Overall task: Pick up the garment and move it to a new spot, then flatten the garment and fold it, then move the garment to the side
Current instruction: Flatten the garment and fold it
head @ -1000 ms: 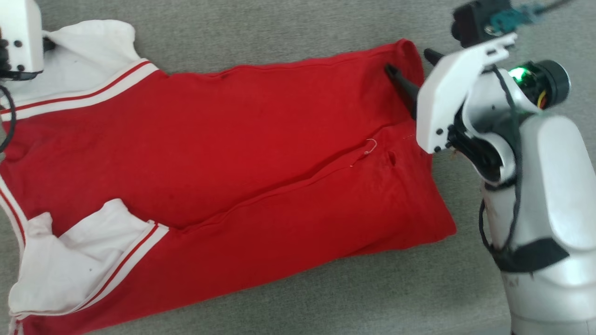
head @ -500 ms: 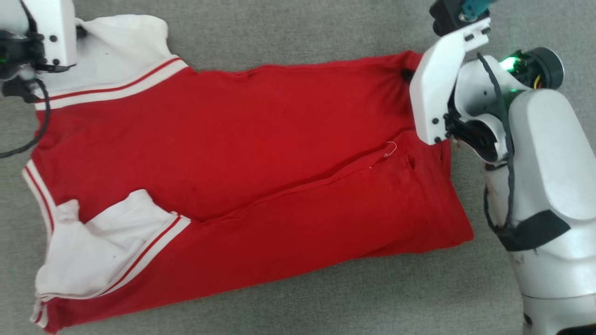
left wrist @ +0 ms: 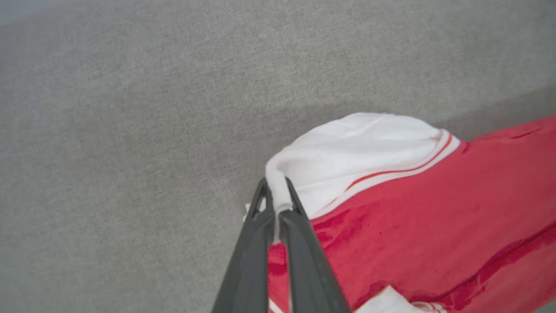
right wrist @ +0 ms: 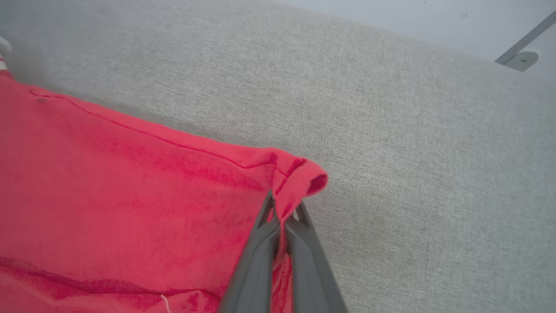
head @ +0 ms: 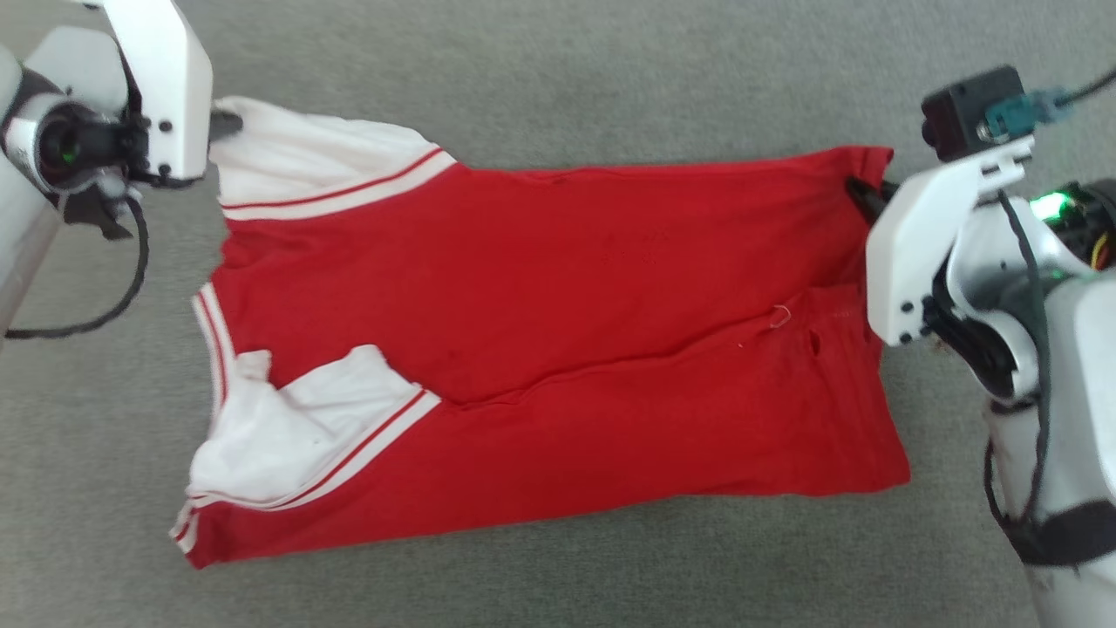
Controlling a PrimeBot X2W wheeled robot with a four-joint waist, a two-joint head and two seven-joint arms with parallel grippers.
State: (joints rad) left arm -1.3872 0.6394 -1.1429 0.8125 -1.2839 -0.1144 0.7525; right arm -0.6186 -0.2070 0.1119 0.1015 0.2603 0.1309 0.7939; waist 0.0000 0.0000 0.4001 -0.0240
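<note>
A grey woven fabric surface (head: 558, 70) spreads across the head view, evenly lit, with only soft shadows. In the right wrist view its far edge meets a pale, plain backdrop (right wrist: 391, 13), where a thin grey metal bar (right wrist: 530, 34) slants down to a round pale disc (right wrist: 523, 60)

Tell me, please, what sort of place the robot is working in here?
Probably an indoor test space for laundry folding: a broad grey fabric-covered surface, one red garment spread on it, and a plain pale wall with a metal bracket behind.
</note>
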